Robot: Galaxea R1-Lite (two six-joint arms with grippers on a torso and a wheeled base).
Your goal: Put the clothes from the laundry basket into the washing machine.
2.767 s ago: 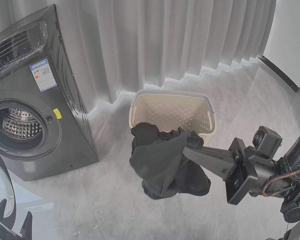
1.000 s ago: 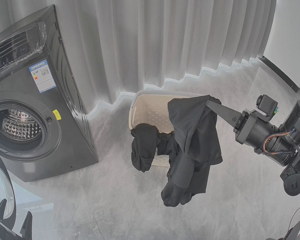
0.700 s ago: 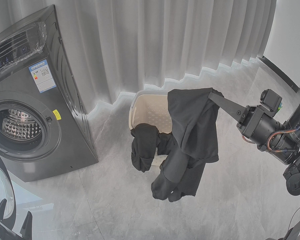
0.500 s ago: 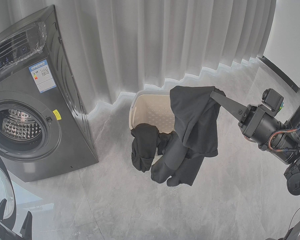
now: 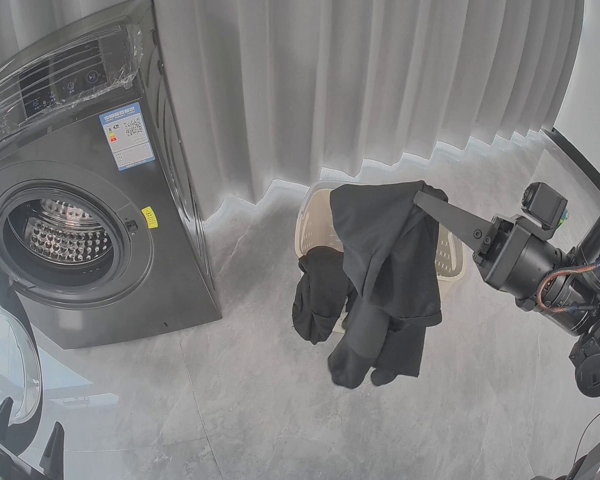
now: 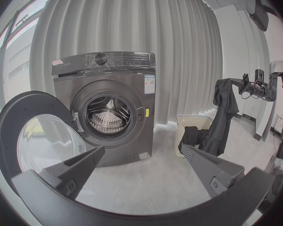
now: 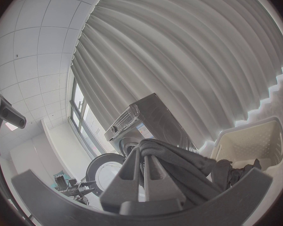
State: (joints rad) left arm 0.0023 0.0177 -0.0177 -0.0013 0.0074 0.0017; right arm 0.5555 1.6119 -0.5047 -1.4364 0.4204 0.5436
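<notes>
Nearby, the left claw [image 6: 142,148] gapes empty beside the swung-open door [image 6: 28,135]. Farther out, the right claw [image 5: 421,199] is clamped on a dark garment [image 5: 380,248] hanging in front of the laundry basket [image 5: 451,261], where a second garment [image 5: 320,295] drapes the rim. Back by the curtain [image 5: 353,68], the washing machine [image 5: 160,268] shows a bare-looking drum [image 5: 63,238]: both pieces remain to load.

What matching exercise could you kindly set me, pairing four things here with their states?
Things:
1 door
2 right claw
3 left claw
4 basket

States:
A spread, gripping nothing
B cloth draped over its rim
C swung aside on its hinge
D shut on a garment

Pairs: 1-C; 2-D; 3-A; 4-B.
</notes>
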